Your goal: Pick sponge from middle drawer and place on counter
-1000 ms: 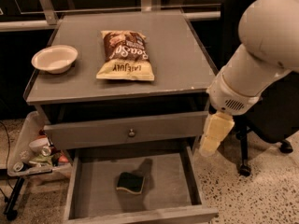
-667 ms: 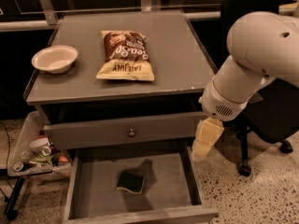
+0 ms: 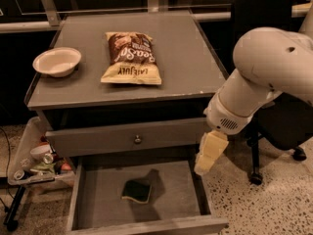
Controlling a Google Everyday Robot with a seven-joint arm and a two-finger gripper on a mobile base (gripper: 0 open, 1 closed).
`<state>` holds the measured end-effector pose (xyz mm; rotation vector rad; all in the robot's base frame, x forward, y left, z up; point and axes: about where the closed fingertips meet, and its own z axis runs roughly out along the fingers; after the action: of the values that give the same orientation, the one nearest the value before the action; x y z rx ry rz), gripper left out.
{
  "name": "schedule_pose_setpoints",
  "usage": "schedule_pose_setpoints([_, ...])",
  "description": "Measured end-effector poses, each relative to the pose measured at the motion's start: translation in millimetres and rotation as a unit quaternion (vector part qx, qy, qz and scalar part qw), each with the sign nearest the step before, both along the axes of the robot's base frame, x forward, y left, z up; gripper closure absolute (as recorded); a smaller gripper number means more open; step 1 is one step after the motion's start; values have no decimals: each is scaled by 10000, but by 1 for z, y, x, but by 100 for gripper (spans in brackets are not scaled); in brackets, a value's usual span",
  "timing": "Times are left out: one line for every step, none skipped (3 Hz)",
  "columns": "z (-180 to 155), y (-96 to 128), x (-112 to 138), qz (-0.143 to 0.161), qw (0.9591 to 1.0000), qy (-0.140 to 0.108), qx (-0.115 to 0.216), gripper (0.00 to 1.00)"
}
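The sponge (image 3: 137, 191), dark green over yellow, lies flat on the bare bottom of the open middle drawer (image 3: 178, 192), a little left of its centre. My gripper (image 3: 206, 156) points down at the end of the white arm (image 3: 264, 77). It hangs above the drawer's right wall, to the right of the sponge and higher than it, holding nothing that I can see. The grey counter (image 3: 181, 48) tops the cabinet above.
A brown-and-yellow chip bag (image 3: 131, 58) and a white bowl (image 3: 57, 61) lie on the counter. A closed drawer front with a round knob (image 3: 138, 139) sits above the open drawer. A black office chair (image 3: 279, 126) stands right; a cluttered low cart (image 3: 34, 165) stands left.
The arm has swung left and down, bringing the gripper from beside the cabinet's right side to just over the open drawer's right wall. The sponge has not moved.
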<state>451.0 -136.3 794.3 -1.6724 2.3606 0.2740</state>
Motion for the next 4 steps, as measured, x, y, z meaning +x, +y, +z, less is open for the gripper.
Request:
schedule_pose_setpoints([-36, 26, -8, -6, 9993, 67, 367, 0])
schedule_pose_setpoints([-72, 54, -7, -6, 9971, 109, 753, 0])
schedule_pose_setpoints([-72, 54, -7, -6, 9971, 109, 753, 0])
schedule_pose_setpoints([-73, 55, -8, -15, 9974, 31, 713, 0])
